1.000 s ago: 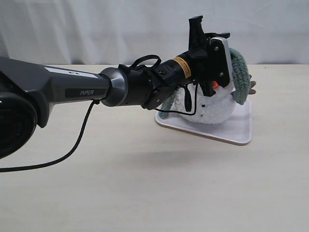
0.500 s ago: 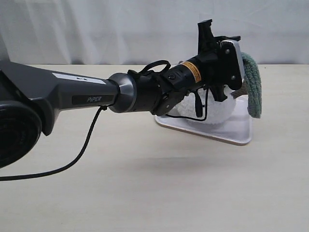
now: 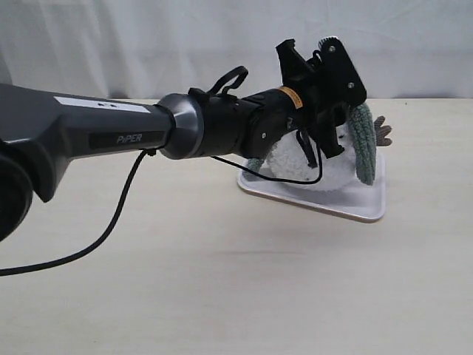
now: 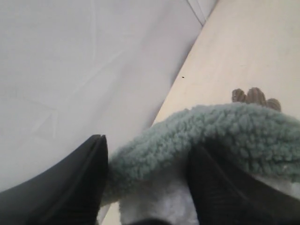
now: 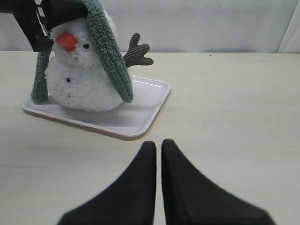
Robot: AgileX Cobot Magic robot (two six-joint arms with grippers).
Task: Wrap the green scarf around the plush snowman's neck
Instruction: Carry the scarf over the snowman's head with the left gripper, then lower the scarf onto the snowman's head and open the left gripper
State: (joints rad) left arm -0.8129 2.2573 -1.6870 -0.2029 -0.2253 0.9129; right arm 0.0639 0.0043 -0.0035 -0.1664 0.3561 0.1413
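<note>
**Two ends dangling, nothing wrapped yet**

The green scarf (image 5: 110, 61) lies arched over the head of the plush snowman (image 5: 79, 82). The toy sits on a white tray (image 5: 150, 110), at about 2 o'clock from the middle of the counter (image 3: 222, 281) in the exterior view. One end hangs down the toy's 3 o'clock side, just beside the brown twig arm (image 3: 382, 133). The other end trails down its 9 o'clock side toward the tray.

The left pincer (image 4: 147, 152) is at 12 o'clock over the head, its jaws wide with the thick fuzzy band loose between them (not a grip, by the look of it). The right pincer (image 5: 158, 150) is pressed together on nothing, up over the counter and well apart from the tray.

The step in hand looks like the draping stage. The band is too high, on the crown rather than in the neck (image 5: 70, 55). The next move probably calls for lowering it behind the head into that crease, then crossing one end over the front. The light toy must not be tipped off the tray.
</note>
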